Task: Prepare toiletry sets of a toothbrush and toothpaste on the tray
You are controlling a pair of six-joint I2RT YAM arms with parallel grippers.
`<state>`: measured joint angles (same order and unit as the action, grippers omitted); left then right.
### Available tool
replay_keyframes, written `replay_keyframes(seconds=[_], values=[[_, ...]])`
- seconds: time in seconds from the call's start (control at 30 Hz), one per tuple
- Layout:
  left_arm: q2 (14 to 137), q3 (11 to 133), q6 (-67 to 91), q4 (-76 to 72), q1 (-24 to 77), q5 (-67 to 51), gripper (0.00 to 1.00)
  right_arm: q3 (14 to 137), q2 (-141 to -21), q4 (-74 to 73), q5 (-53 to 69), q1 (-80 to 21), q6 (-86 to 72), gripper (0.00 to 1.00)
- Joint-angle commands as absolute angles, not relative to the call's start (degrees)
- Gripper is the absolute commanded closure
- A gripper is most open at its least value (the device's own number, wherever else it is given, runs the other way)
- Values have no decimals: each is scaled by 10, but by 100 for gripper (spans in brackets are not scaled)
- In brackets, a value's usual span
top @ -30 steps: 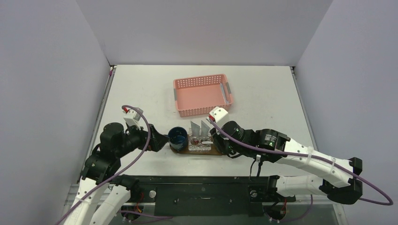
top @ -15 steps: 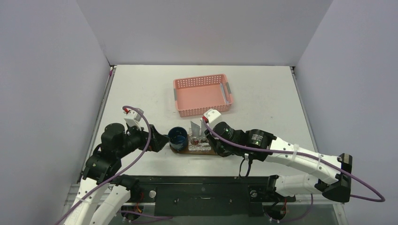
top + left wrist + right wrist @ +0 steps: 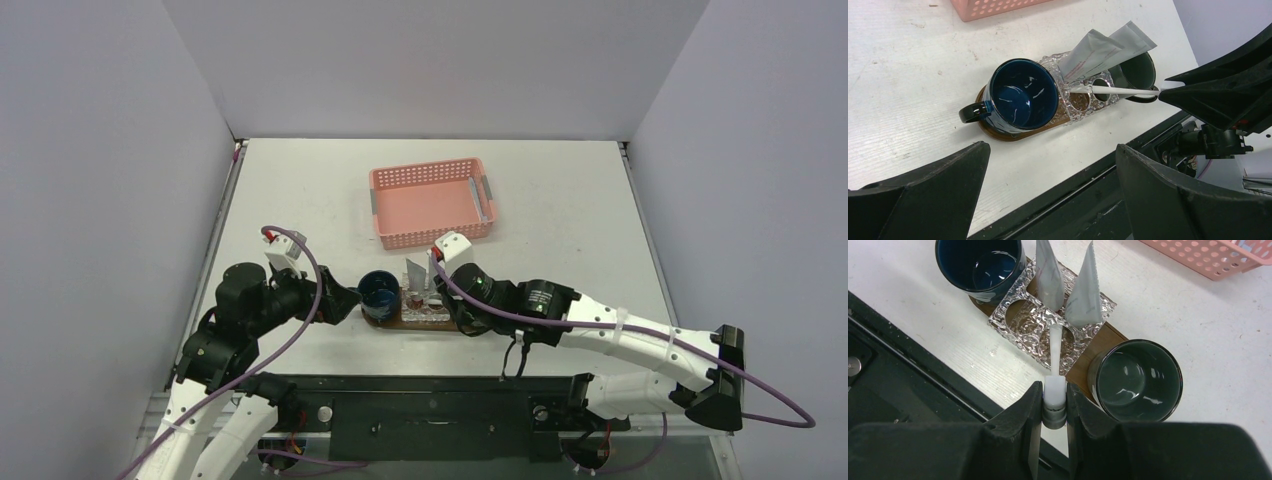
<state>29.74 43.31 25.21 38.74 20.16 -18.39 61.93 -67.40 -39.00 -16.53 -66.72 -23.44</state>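
**Toothbrush (image 3: 1054, 345) pinched in right gripper (image 3: 1054, 387), over tray (image 3: 1109, 333)**

Top: tray lies at the near table (image 3: 300, 190) edge between both arms; pink basket (image 3: 420, 237) behind.
Left wrist: left gripper (image 3: 1052, 146) spread wide, facing blue mug (image 3: 1020, 95) on tray.
Right wrist: brush end at clear holder (image 3: 1018, 322), beside toothpaste tubes (image 3: 1083, 295); grey mug (image 3: 1135, 380) on the tray's end.

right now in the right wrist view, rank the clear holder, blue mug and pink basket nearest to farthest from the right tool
1. clear holder: on the tray, directly ahead of the right tool, under the held toothbrush.
2. blue mug: beyond the holder, at the tray's left end.
3. pink basket: farthest, off the tray at the upper right.
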Motion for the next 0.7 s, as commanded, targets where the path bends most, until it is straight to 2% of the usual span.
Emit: replay_keyframes(seconds=[0.0, 0.57, 0.67], values=[[294, 432, 249, 355, 204, -181, 4, 610, -684, -356, -201, -666, -246, 100], [297, 432, 249, 355, 206, -181, 4, 601, -704, -346, -230, -677, -251, 100], [297, 432, 248, 355, 206, -181, 4, 602, -704, -347, -228, -677, -249, 91]])
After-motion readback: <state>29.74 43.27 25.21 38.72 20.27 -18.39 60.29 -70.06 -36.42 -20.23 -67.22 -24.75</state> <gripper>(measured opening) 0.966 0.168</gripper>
